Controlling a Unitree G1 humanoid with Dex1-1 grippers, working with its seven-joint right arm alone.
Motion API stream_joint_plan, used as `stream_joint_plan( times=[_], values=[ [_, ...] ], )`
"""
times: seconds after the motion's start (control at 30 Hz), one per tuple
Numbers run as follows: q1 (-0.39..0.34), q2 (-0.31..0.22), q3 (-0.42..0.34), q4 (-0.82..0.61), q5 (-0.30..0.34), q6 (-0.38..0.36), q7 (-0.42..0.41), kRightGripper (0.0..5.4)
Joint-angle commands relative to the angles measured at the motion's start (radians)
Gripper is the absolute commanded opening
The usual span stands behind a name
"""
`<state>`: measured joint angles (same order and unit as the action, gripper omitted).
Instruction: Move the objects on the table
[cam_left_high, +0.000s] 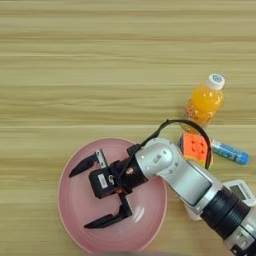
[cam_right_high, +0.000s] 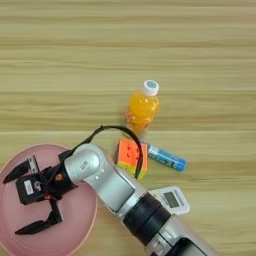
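A large round pink plate lies on the table at the lower left. My right gripper hovers over the plate, fingers spread wide and open, with nothing between them. A small orange juice bottle with a white cap stands further back to the right. The puzzle cube sits just in front of it, partly behind my black cable. A thin blue tube lies to the cube's right. The white digital timer peeks out from behind my forearm.
My silver forearm crosses from the lower right corner over the plate's right rim. A black cable loops above the wrist. Bare wood stretches across the far half and the left side of the table.
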<state>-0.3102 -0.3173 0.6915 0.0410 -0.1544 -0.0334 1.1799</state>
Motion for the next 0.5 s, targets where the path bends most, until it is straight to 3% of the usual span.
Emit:
stream_joint_plan(
  times=[0.03,0.5],
  values=[
    [-0.022,-0.025,0.002,0.019,-0.060,0.007,-0.048,5.38],
    [-0.027,-0.001,-0.029,0.019,-0.028,0.021,-0.076,5.38]
  ],
)
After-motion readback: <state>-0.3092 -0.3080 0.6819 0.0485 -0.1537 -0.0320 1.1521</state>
